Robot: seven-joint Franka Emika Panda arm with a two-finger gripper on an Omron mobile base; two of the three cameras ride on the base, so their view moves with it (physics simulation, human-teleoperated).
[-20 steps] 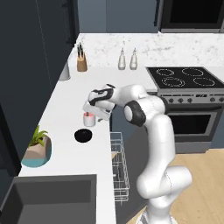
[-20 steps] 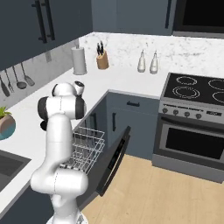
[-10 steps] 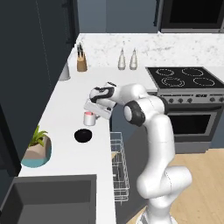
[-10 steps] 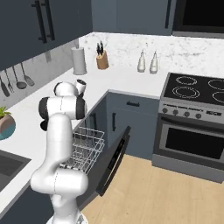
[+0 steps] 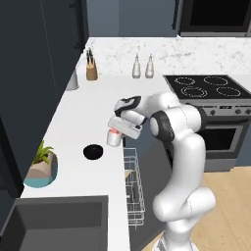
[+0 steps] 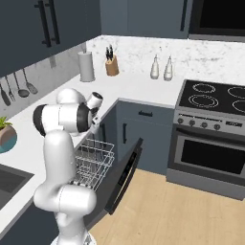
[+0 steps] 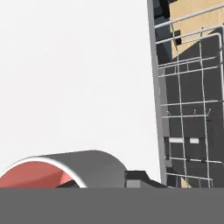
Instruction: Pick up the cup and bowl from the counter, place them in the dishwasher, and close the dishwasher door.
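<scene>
Cup (image 5: 113,138) sits at centre of left base view, above the counter (image 5: 83,117) near its front edge, w/ the gripper (image 5: 116,133) clamped around it. Vs. the pic one sec earlier, the hand has moved right toward the dishwasher with the cup and the jaws have stayed clenched on its wall; in hand view one dark tip presses the grey side of the cup (image 7: 65,169) at lower left of frame, red inside showing. We judge the grasp as made and the carry begun: cup has shifted right along with the hand. Bowl (image 5: 93,151) lies just left and below the cup in left base view, apart from it, untouched. Dishwasher (image 6: 95,158) is open, wire rack pulled out, door (image 6: 123,174) hanging down at centre of right base view; rack looks to hold nothing yet, so both placements and door closing remain. Hidden/unclear: in right base view the arm's body covers the cup. In hand view the second tip is cut off at bottom edge, so contact on that side can't be confirmed.
</scene>
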